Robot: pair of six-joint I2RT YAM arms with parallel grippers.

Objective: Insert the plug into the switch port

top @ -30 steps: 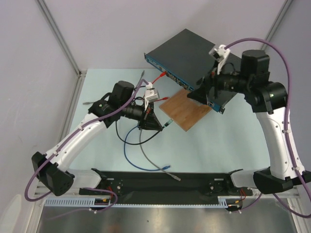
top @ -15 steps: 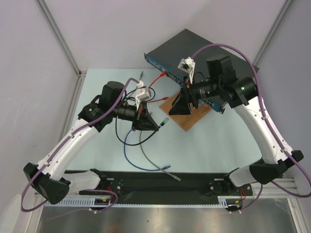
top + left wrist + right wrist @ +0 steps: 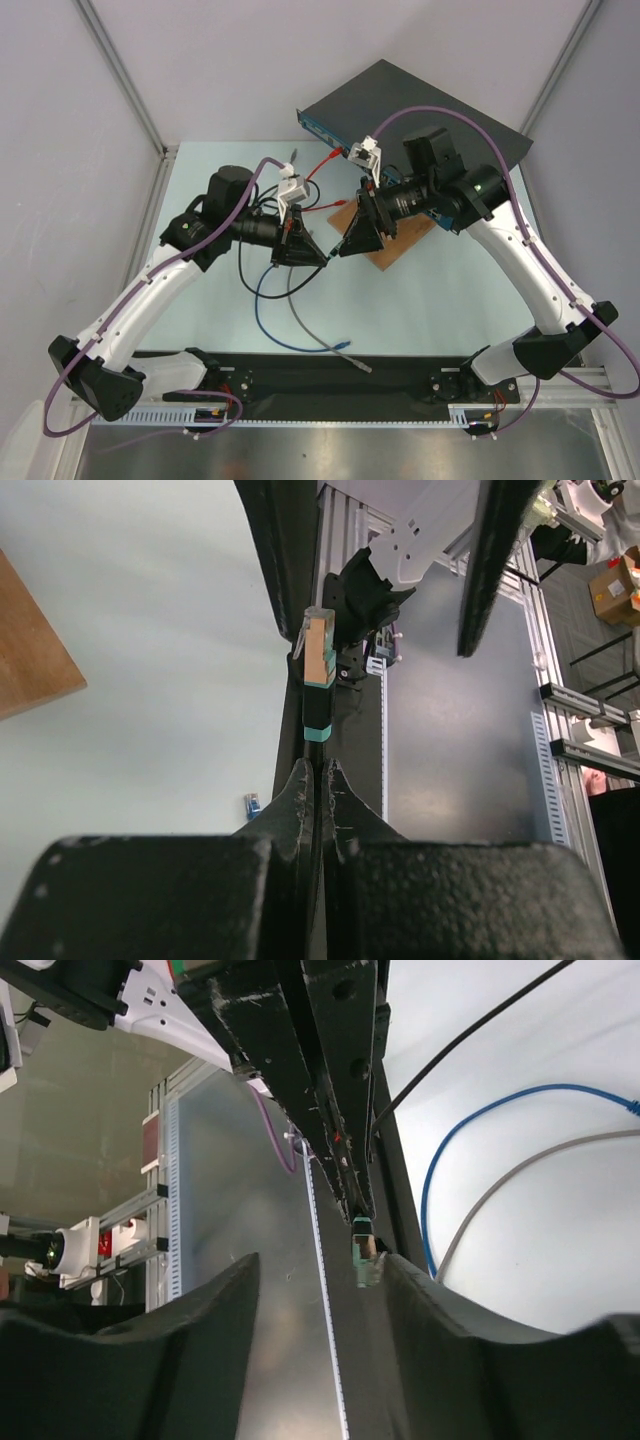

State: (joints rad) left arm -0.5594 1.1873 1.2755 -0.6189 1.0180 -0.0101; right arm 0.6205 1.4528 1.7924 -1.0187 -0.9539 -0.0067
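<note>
left claw (image 3: 318, 772) clenched tight, no gap between the fingers, grasping the plug (image 3: 318, 655) by its back end just behind the teal collar (image 3: 316, 736). the plug sticks straight out past the fingertips, clear head pointing away from the claw, not in any port.

right claw (image 3: 318, 1278) has its fingers spread and straddles that same plug (wrist view: the plug sits between the two fingers, close to the one on the picture's right, with a clear gap to the other; can't tell if it touches). it is not clamped on anything. from above, the two claws meet nose to nose with the plug at the meeting point.

relative to the switch (image 3: 420, 105): the plug is well out on the near side of its blue front strip (image 3: 322, 128), roughly level with the strip's left end. wooden board (image 3: 398, 243) lies flat just on the near side of the switch, with the right claw over its left end. red cable (image 3: 322, 162) runs up to the switch's front (can't tell if it's seated). blue cable (image 3: 262, 318) and grey cable (image 3: 312, 330) loop on the table (image 3: 200, 190), farther from the switch, toward the arm bases.
</note>
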